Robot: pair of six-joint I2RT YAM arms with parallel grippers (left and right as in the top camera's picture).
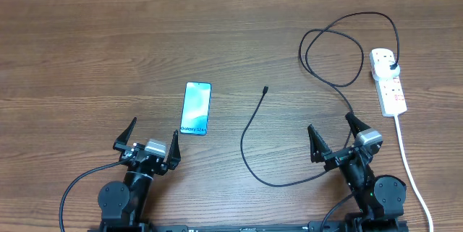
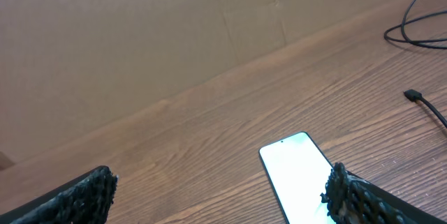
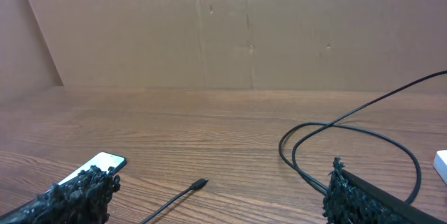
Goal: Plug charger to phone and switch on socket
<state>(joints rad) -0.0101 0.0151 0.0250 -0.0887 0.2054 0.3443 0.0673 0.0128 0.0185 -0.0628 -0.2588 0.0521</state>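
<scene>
A slim black-edged smartphone with a light blue screen (image 1: 196, 108) is laid flat on the brown wooden table (image 1: 87, 44), left of centre. Its long axis runs away from the robot, and "Galaxy S24" can be read at the end nearest the robot. The long thin black charger cable (image 1: 243, 142) is laid to its right, apart from it, with the small connector tip (image 1: 265, 88) pointed away from the robot. Its other end is looped to a white plug (image 1: 391, 64) seated in the white rectangular power strip (image 1: 394, 95) at the right; the strip's red markings cannot be read. The left tool (image 1: 154, 129) and right tool (image 1: 330, 121) are spread wide and empty.
</scene>
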